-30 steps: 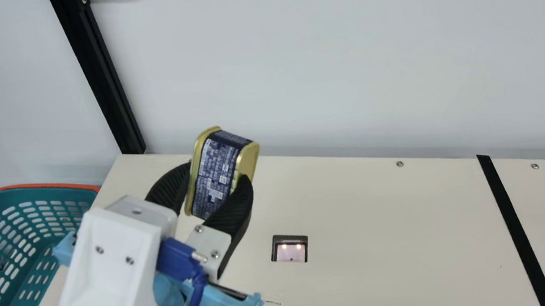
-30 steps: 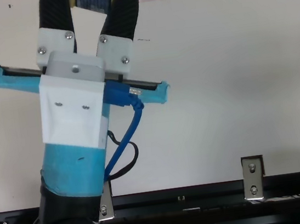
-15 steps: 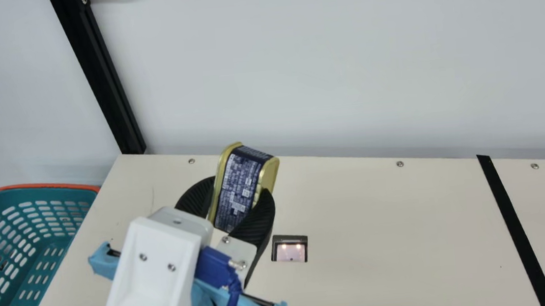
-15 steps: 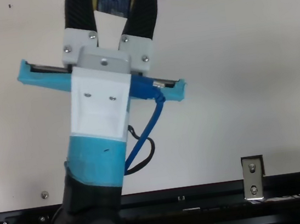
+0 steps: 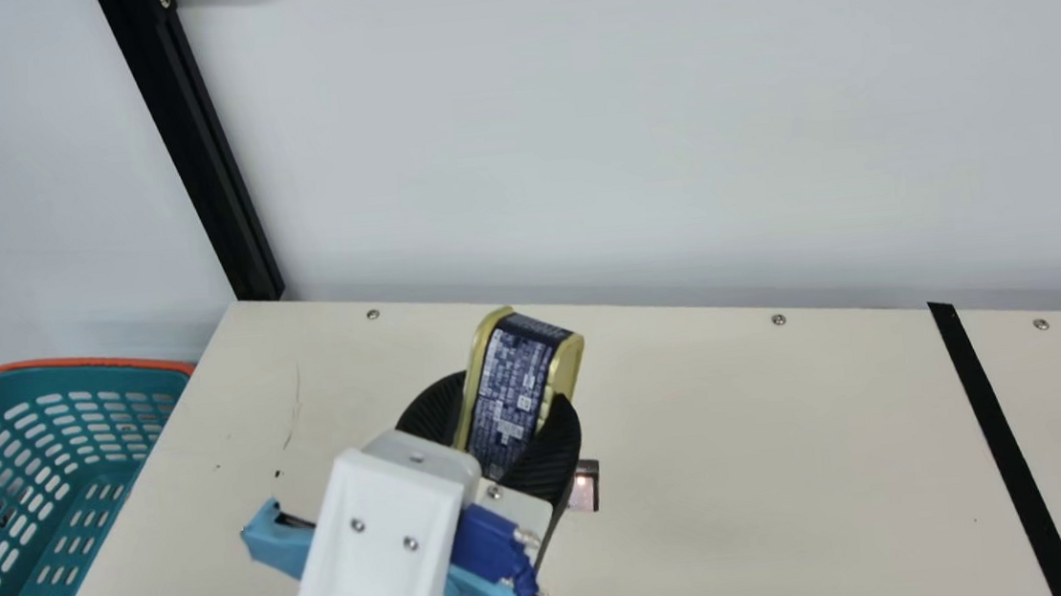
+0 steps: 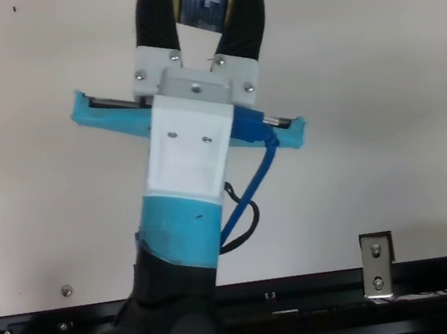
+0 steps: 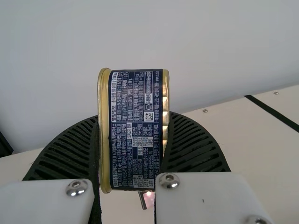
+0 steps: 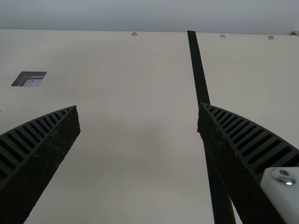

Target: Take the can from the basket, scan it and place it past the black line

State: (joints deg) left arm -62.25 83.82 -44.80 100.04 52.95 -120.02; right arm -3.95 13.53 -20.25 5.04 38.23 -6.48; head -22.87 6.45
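Note:
In the main view my left gripper (image 5: 512, 434) is shut on the navy and gold can (image 5: 512, 391), held tilted above the table, just left of and partly over the lit scanner window (image 5: 585, 487). The left wrist view has the can (image 7: 135, 130) clamped between the ribbed fingers of my left gripper (image 7: 133, 140), its printed side showing. My right gripper (image 8: 139, 107) stands open with nothing between its fingers; beneath its right finger runs the black line (image 8: 198, 70). That black line (image 5: 993, 421) lies at the right in the main view.
A teal basket (image 5: 74, 453) with an orange rim stands at the table's left edge. Behind it a black post (image 5: 201, 154) rises by the pale wall. Small screws sit along the table's far edge.
My left gripper has moved right and nearer the table's front with the can in its grasp, and now covers part of the scanner window in the main view.

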